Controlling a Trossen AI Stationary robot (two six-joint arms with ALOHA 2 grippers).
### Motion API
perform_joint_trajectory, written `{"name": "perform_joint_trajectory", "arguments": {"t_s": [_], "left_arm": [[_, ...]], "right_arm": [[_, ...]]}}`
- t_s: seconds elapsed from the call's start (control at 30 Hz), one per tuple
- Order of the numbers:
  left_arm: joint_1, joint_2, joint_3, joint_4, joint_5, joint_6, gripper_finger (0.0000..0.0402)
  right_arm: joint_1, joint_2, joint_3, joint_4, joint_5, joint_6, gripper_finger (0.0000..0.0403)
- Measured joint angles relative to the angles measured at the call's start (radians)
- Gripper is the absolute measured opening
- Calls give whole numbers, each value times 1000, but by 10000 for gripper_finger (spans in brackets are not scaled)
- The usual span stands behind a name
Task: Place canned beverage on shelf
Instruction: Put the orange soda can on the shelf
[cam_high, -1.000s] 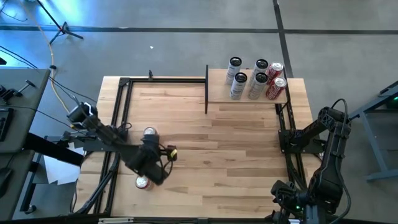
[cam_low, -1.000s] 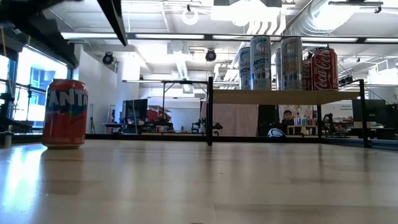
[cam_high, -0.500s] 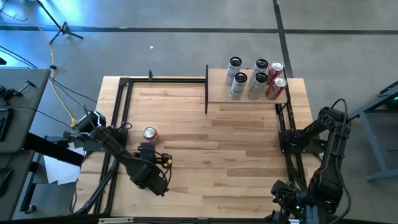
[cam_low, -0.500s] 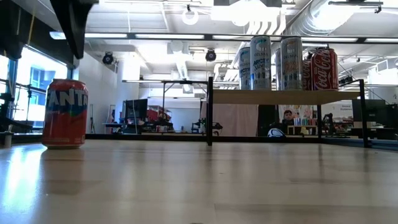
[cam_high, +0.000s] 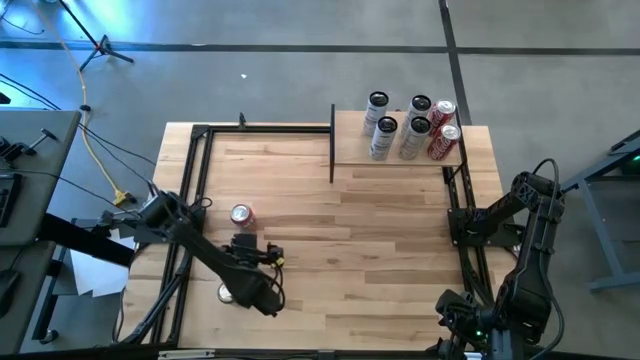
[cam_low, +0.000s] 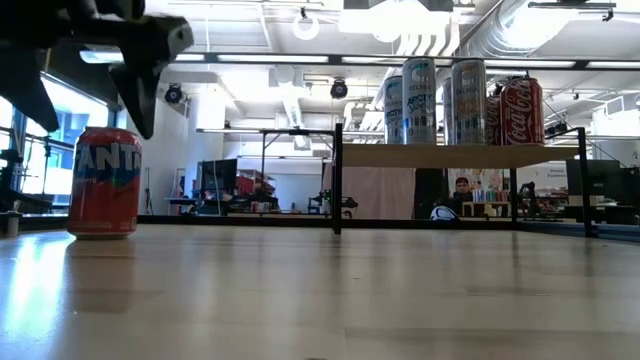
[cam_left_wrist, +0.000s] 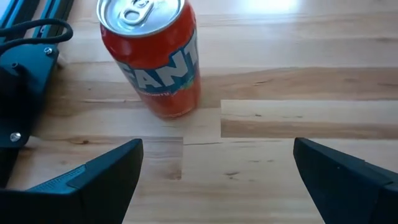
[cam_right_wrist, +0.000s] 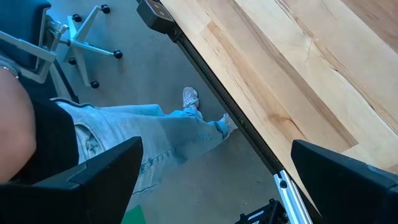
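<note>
A red Fanta can (cam_left_wrist: 152, 56) stands upright on its base on the tabletop's left part (cam_high: 241, 214) (cam_low: 105, 182). My left gripper (cam_left_wrist: 217, 180) is open just on the can's near side, slanting down at it. In the low view my left gripper (cam_low: 90, 105) hangs above the can's top, with nothing between its fingers. The shelf (cam_high: 350, 140) (cam_low: 460, 156) stands at the far right on black posts and carries several upright cans, silver and red. My right gripper (cam_right_wrist: 217, 186) is open over the table's near edge, toward its right end, on my waiting right arm (cam_high: 520, 230).
A second can's top (cam_high: 228, 293) peeks out from under my left arm near the near edge. Black frame rails (cam_high: 190, 200) run along the table's left and right sides. A person's legs in jeans (cam_right_wrist: 143, 130) stand on the floor beside the table. Bare wood lies between can and shelf.
My left gripper has come down toward the Fanta can and tipped more steeply downward, staying open. The can has kept its place.
</note>
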Motion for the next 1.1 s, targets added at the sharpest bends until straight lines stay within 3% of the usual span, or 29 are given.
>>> {"name": "perform_joint_trajectory", "arguments": {"t_s": [0.3,1.1], "left_arm": [[6,44,0,0,-9,-142,393],[19,-24,0,1,-71,-144,393]], "right_arm": [[0,0,0,0,0,0,399],[0,0,0,0,0,0,399]]}}
